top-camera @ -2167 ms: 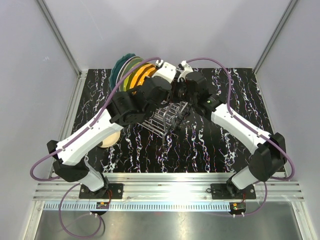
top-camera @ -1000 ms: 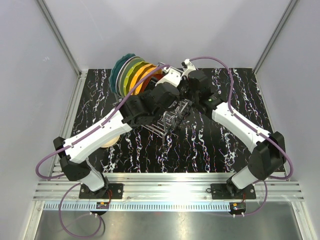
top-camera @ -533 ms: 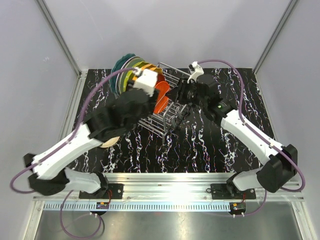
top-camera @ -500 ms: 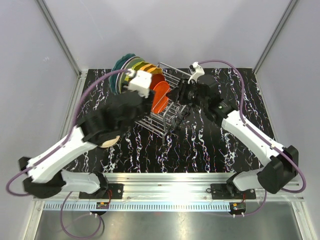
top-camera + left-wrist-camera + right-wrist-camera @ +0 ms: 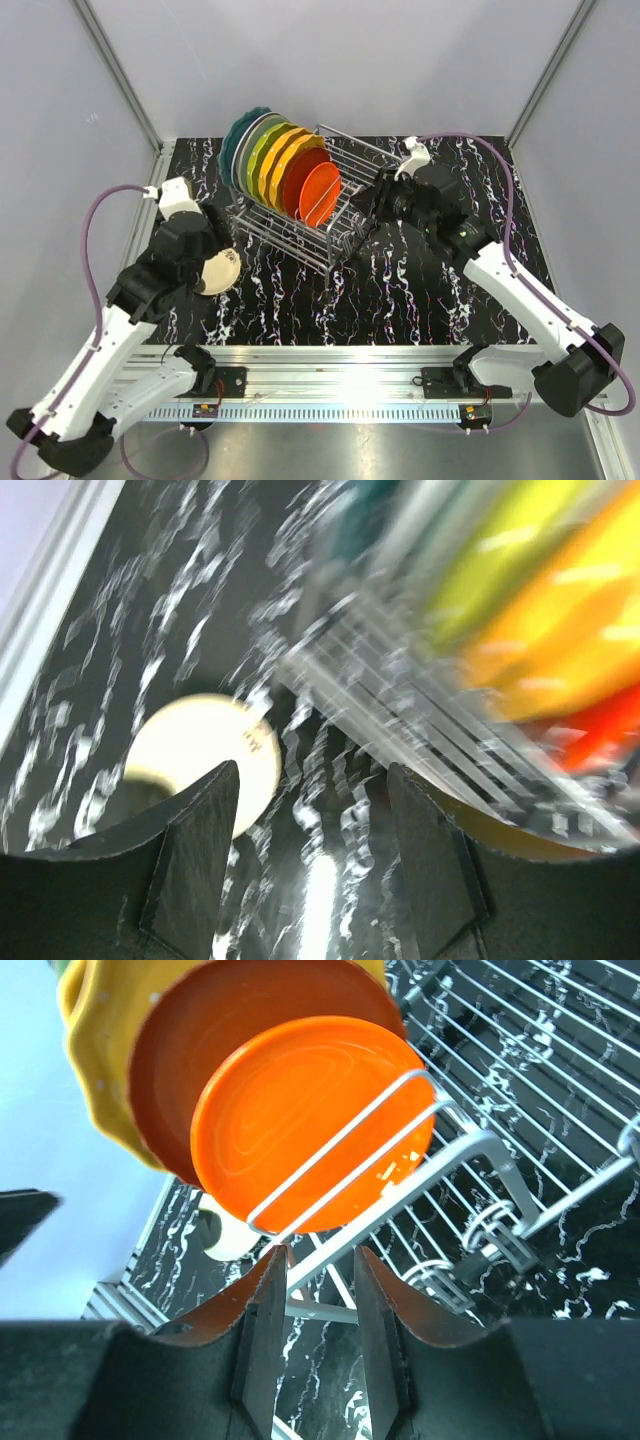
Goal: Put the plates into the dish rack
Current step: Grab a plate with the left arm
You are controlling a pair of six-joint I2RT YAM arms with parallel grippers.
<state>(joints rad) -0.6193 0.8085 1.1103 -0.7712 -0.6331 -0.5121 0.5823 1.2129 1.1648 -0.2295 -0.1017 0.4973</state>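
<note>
My left pincer point(image 5: 310, 775) hangs spread, empty, near the cream plate point(image 5: 200, 750) on the tabletop point(image 5: 420, 290), likely next to load; my right pincer point(image 5: 320, 1252), part-spread, faces the rack point(image 5: 355, 165) holding the other plates point(image 5: 290, 165) upright.

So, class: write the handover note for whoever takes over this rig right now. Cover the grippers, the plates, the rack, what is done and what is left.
Left gripper: open and empty, above the cream plate, which lies flat on the table left of the dish rack.
Right gripper: fingers apart, clear of the rack's end, gripping nothing.
Done: a row of coloured plates stands upright in the rack, teal at the far end, orange nearest the empty slots.
Left: pick up the cream plate and slot it in.
</note>
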